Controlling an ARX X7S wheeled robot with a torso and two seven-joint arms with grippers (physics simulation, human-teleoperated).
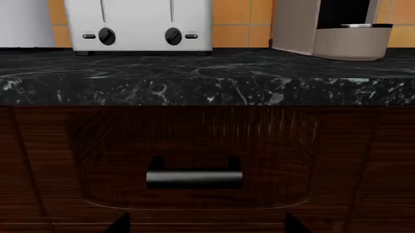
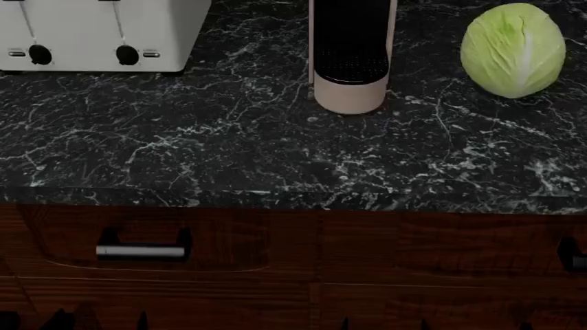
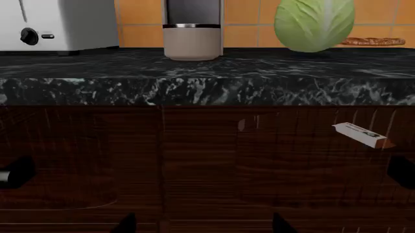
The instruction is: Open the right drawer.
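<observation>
Dark tips of both hands poke in at the lower edge of each wrist view. The left hand (image 1: pixel 207 224) and the right hand (image 3: pixel 204 224) are both spread wide and hold nothing.

Largest in view is the black marbled tabletop (image 2: pixel 229 151), which carries a white toaster (image 2: pixel 92 27), a green cabbage (image 2: pixel 513 48) and a beige coffee machine (image 2: pixel 351 55).

Below its front edge sits the right drawer (image 2: pixel 440 247), a wide reddish-brown wood front that looks shut flush. It runs from the cabinet's middle seam off the head view's right edge. The narrower left drawer (image 2: pixel 229 240) is beside it, and your left hand faces that drawer's grey bar (image 2: pixel 142 251), not the target.

The right drawer's handle (image 2: pixel 575 256) shows only as a dark post at the frame edge. The bar should be rigid, smooth and possibly slippery, so close your right hand around its middle and pull straight out. Expect moderate sliding resistance from a wide wooden drawer.
</observation>
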